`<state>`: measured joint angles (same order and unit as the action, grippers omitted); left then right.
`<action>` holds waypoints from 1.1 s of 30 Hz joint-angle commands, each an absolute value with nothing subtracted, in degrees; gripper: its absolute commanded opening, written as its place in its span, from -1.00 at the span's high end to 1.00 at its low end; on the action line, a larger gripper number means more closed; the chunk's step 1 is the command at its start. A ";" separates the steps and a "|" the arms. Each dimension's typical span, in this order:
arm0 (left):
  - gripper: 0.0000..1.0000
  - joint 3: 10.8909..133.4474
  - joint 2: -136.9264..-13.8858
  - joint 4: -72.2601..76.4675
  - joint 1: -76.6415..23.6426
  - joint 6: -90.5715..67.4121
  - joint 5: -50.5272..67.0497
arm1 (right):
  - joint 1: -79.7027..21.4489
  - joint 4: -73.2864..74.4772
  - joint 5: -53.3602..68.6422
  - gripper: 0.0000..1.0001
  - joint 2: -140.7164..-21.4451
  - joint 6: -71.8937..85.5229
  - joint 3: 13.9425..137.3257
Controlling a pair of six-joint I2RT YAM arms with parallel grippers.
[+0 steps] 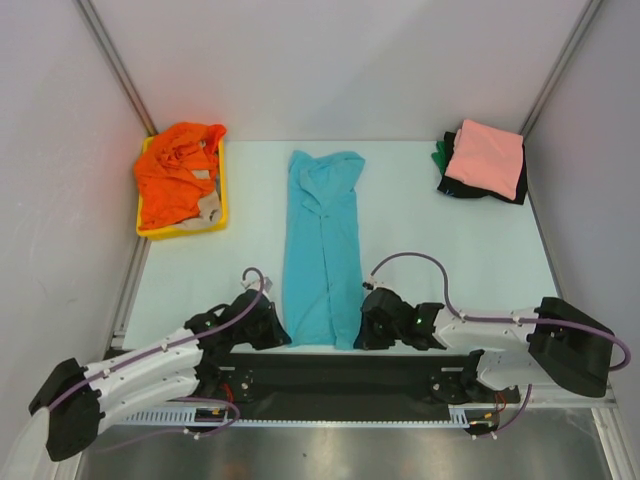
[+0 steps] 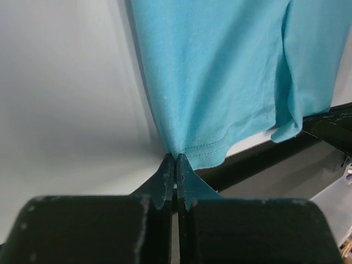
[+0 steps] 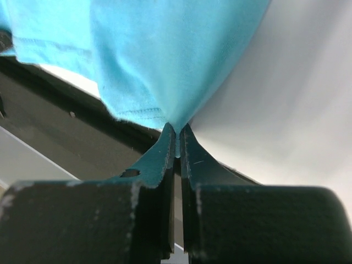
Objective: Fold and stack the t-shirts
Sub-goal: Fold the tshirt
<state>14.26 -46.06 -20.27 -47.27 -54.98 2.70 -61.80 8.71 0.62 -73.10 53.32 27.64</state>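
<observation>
On the turquoise t-shirt (image 1: 322, 250) — one — the left gripper (image 2: 175, 165) and right gripper (image 3: 176, 135) each clamp a near corner; leftward, one orange t-shirt (image 1: 172, 180).

You have nothing to read in any of the three views: no lettering, label, brand mark, number or sign is legible on anything shown.
</observation>
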 commanded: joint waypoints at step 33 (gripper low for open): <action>1.00 56.76 -66.94 -29.28 -31.65 -35.34 -5.29 | -40.70 27.68 -0.62 1.00 -81.90 29.46 62.48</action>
<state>51.24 -62.65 -35.22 -34.96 -41.56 -8.27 -43.57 28.49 -3.25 -79.07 35.77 57.49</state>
